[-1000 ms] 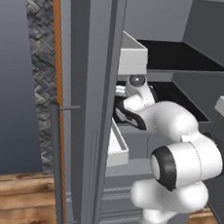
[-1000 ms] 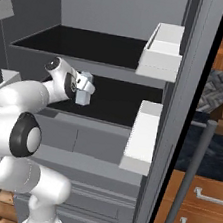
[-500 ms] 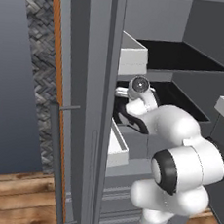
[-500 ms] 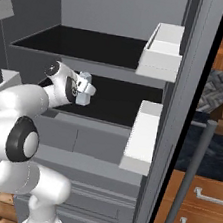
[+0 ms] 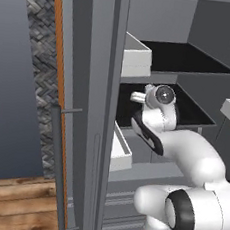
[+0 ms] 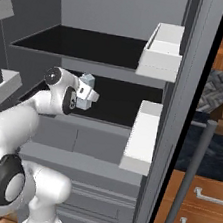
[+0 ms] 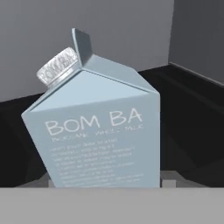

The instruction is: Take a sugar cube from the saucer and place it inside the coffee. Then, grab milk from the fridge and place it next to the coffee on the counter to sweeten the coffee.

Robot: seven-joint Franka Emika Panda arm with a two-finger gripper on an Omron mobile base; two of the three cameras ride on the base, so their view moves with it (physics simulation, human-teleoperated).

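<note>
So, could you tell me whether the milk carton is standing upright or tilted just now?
Upright. In the hand view the milk carton seems to lean to one side, though that camera rolls with the hand; in the right base view it stands upright at the gripper.

dark fridge shelf (image 7: 192, 109), upright milk carton (image 7: 98, 131) over it

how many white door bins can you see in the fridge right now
4. In the right base view, an upper bin and lower bin on the right, and two on the left edge, upper and lower. More may sit outside the picture.
</note>
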